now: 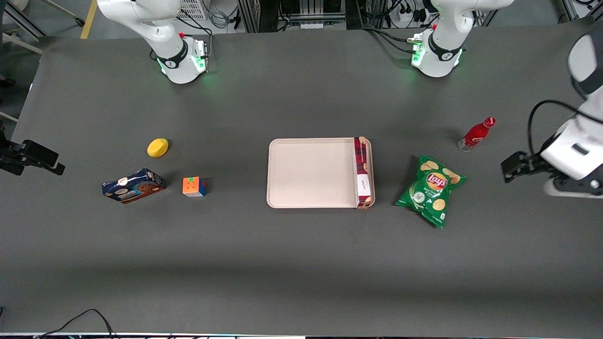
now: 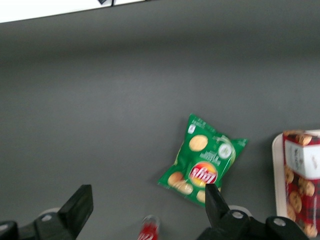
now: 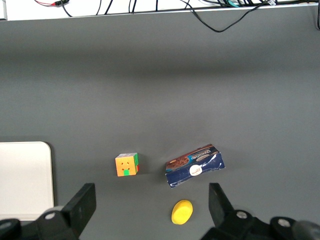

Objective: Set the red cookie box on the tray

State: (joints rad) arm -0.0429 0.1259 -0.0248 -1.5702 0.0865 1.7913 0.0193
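The red cookie box [image 1: 362,172] lies flat in the pale tray [image 1: 311,172], along the tray's short rim toward the working arm's end of the table. In the left wrist view the box [image 2: 302,180] shows its plaid face and white side on the tray's rim [image 2: 276,170]. My left gripper [image 1: 512,168] hangs above the table well away from the tray, toward the working arm's end, past the chip bag. Its fingers [image 2: 80,205] stand open with nothing held between them [image 2: 147,200].
A green chip bag [image 1: 431,189] lies between the tray and my gripper. A red bottle [image 1: 476,134] stands farther from the front camera than the bag. Toward the parked arm's end lie a dark blue cookie box [image 1: 133,185], a colour cube [image 1: 194,187] and a yellow object [image 1: 157,147].
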